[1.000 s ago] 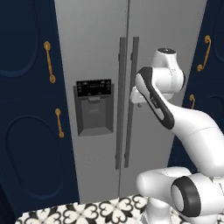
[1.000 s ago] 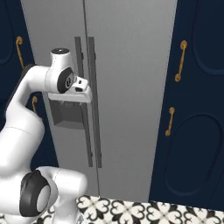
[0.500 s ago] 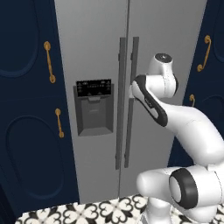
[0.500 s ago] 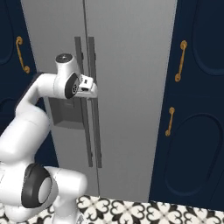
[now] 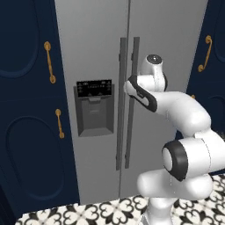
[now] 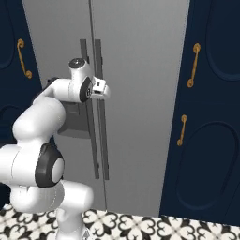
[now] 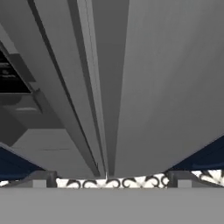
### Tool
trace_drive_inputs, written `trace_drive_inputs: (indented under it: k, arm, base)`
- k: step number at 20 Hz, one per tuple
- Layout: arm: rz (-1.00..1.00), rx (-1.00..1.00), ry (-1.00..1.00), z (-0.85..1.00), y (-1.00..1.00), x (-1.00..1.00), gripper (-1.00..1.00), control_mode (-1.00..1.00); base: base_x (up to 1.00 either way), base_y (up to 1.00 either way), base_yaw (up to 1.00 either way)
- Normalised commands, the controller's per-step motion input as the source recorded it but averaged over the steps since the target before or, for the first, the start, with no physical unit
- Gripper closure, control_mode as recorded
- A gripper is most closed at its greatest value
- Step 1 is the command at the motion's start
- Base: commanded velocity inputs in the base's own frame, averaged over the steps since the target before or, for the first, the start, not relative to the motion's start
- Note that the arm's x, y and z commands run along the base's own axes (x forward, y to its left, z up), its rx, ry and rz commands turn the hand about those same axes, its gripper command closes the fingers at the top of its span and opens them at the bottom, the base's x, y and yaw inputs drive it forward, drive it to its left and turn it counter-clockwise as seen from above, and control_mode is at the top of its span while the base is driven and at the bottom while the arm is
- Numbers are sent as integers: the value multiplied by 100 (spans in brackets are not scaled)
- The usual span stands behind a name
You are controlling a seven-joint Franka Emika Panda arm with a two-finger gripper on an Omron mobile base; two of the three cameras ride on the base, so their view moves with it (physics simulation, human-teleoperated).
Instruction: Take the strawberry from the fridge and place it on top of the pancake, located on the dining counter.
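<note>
I have the base parked in front of the fridge (image 5: 132,52), a tall grey two-door unit set between navy cupboards (image 5: 26,110) with gold handles (image 5: 49,61). Both fridge doors are shut, the seam between them running straight down the middle. The black dispenser panel (image 5: 94,88) sits on the left door, with its grey recess just below.

From the left base view, my arm rises from the lower right and bends forward, putting the hand at the two long dark vertical handles (image 5: 125,132) beside the door seam. The gripper (image 6: 104,90) is at about the height of the dispenser panel and right up against the right door's handle; in the right base view its white body overlaps that handle's upper part. I cannot tell from either base view whether the fingers have closed around the handle or merely sit beside it, and I cannot tell how wide they are.

The hand view looks steeply down along the door fronts: the handles (image 7: 87,109) run as long strips toward the patterned black-and-white floor tiles (image 7: 109,181), with the dispenser panel (image 7: 11,76) at the left edge and navy cupboard in both lower corners.

With the doors closed, the fridge interior is hidden from me.
</note>
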Motion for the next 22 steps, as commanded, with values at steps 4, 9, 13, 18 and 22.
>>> trace_drive_inputs:
  k: [4,9,13,18,22]
  arm:
    - [0,0,-9,-7,0,51,-100,-100]
    - [0,0,-7,-24,-6,47,-100,-100]
    - [0,0,0,-10,-5,62,-100,-100]
    - [0,0,-6,-3,0,46,-100,-100]
    - [0,0,-15,-10,-1,39,-100,-100]
  base:
    - [0,0,0]
    - [0,0,0]
    - [0,0,0]
    - [0,0,0]
    - [0,0,0]
